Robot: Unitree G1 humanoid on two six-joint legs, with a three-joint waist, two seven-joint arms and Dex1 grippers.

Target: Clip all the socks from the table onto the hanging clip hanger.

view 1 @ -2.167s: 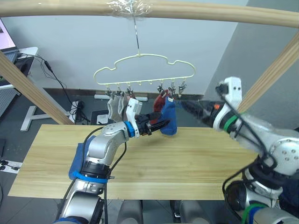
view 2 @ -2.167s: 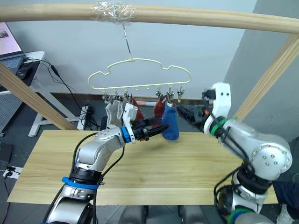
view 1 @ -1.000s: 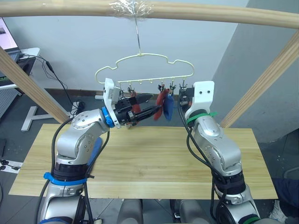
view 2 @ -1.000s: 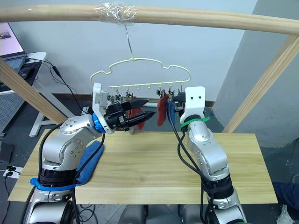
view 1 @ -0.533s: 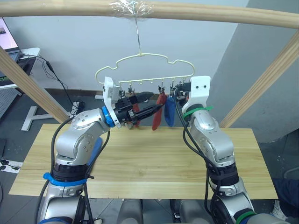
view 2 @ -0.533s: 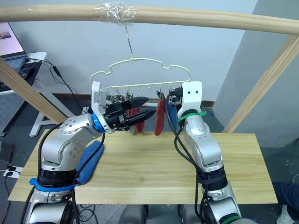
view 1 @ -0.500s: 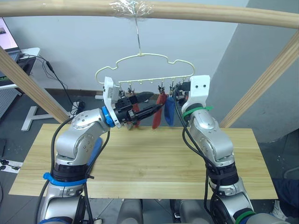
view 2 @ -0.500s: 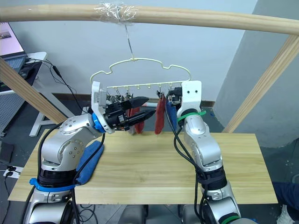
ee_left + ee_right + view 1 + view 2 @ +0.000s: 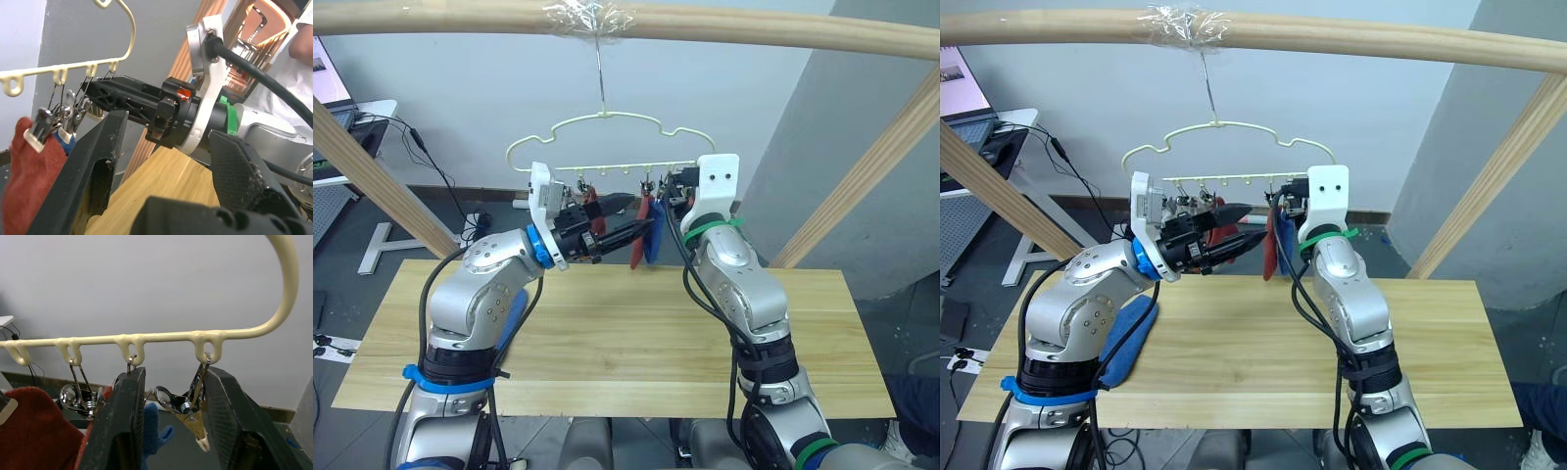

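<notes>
Hanger (image 9: 607, 147) hangs by its hook from the wooden rail (image 9: 724, 24), its clip row running level side to side. A rust-red sock (image 9: 637, 240) and a blue sock (image 9: 653, 240) dangle lengthwise from its right-hand clips. Your right gripper (image 9: 171, 416) reaches up with its fingers spread around the end clip (image 9: 193, 416), holding nothing. Your left gripper (image 9: 636, 231) points sideways at the socks, fingers parted and empty.

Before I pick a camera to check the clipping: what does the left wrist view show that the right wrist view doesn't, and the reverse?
Left wrist view adds: the right gripper seen from the side reaching at the clips, the table, and a person's white sleeve.
Right wrist view adds: the end clip hanging empty between that gripper's open fingers, close up.
Both share: the clip hanger and a rust-red sock clipped on it.
</notes>
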